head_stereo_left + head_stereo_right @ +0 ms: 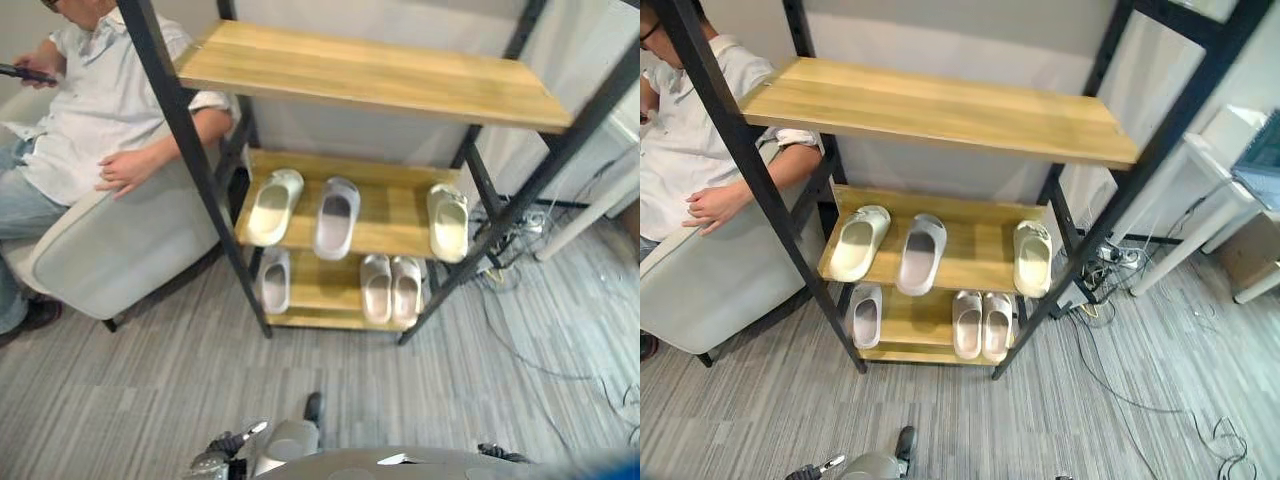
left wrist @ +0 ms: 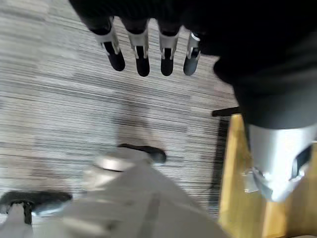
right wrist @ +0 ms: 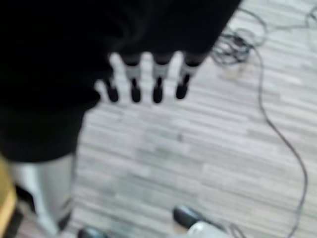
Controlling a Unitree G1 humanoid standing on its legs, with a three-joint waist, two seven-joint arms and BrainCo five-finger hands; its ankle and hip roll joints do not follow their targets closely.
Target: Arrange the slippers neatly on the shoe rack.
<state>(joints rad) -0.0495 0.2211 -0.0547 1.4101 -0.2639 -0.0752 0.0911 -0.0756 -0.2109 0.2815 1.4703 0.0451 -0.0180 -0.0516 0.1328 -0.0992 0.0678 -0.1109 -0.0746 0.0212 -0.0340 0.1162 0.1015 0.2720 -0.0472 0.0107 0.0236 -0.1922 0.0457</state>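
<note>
Closest to the lens in each wrist view is the hand itself. The left hand (image 2: 148,44) has its fingers (image 2: 142,57) hanging straight and loose with nothing between them, just striped grey carpet (image 2: 59,99) past the tips. Same story on the right hand (image 3: 143,74): fingers (image 3: 157,84) relaxed and empty, carpet beyond them

So both hands sit well apart from the slippers, none is anywhere near a fingertip. They're all on the shoe rack (image 1: 190,150) already. Middle shelf (image 1: 390,225) has a cream slipper (image 1: 273,206), a grey slipper (image 1: 336,217) just beside it but skewed a bit, its heel end poking over the shelf's front edge, and a second cream slipper (image 1: 448,222) way off at the far end. Bottom shelf (image 1: 320,290) has a lone grey slipper (image 1: 275,280) and a tidy beige pair (image 1: 391,288) touching side by side. Top shelf (image 1: 370,75) is bare wood

My read: this is the in-between bit, sizing things up before a reach. The pairs are split up, so I'd guess the next move is getting a hand down to the middle shelf and sliding that far cream one over next to its mate, or moving a grey one to join the other. Reaching in between the black uprights looks like the fiddly part

Also there's a person (image 1: 90,110) sitting in a chair (image 1: 120,250) right beside the rack, so the left arm needs to mind that side
</note>
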